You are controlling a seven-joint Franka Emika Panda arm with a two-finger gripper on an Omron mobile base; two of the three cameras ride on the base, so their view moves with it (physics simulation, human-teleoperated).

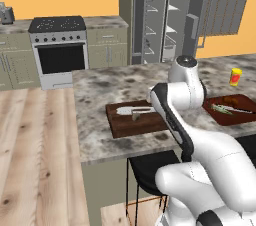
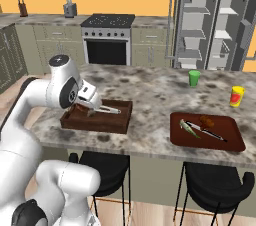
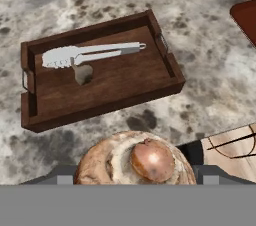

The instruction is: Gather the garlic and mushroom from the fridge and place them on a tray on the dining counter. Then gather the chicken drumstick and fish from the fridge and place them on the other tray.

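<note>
The pincer (image 3: 137,177) is gripping the chicken drumstick (image 3: 145,162) between widely spread jaws and is hanging above the worktop (image 3: 210,90), just beside the other tray (image 3: 107,105). The fish (image 3: 90,54) is lying on the flat reddish tray, beside the knife. The flat reddish tray (image 2: 235,142) is sitting on the same worktop, well apart from the other tray, to its right.

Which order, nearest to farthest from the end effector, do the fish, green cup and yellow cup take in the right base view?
1. fish, on the reddish tray beside the knife.
2. green cup, mid-counter, far edge.
3. yellow cup, farther right.
</note>
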